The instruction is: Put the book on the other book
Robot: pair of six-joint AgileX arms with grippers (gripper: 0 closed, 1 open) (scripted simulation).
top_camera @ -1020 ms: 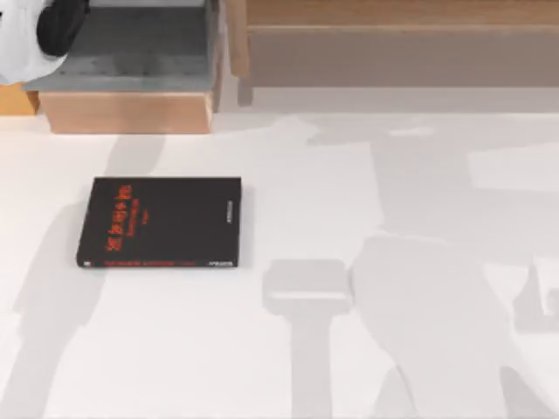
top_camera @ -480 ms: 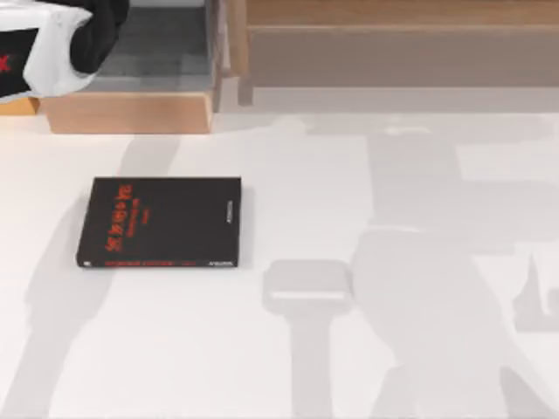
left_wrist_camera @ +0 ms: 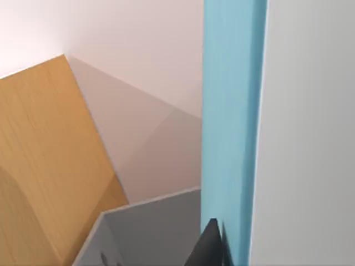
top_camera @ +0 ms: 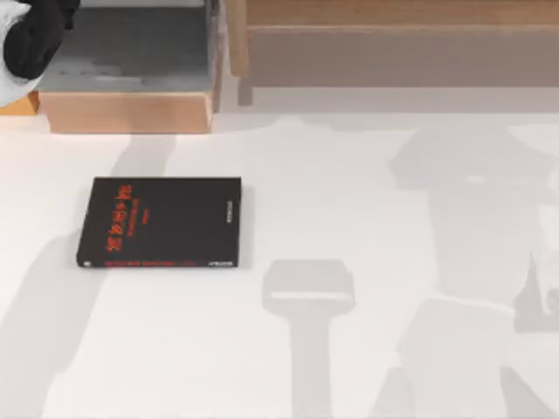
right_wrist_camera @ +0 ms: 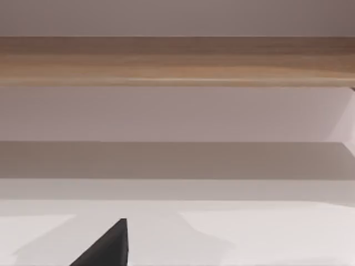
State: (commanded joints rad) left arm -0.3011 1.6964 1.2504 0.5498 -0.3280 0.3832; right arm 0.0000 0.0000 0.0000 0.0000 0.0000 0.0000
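Scene evenly, brightly lit; broad soft grey arm shadows cast across white counter [top_camera: 349, 192]; no glare seen.

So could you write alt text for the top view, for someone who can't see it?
A black book with red lettering lies flat at the left of a white table. A wooden shelf unit stands behind it, with part of the left arm above it.

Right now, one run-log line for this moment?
left gripper: by blue book | black book: flat on table, left side
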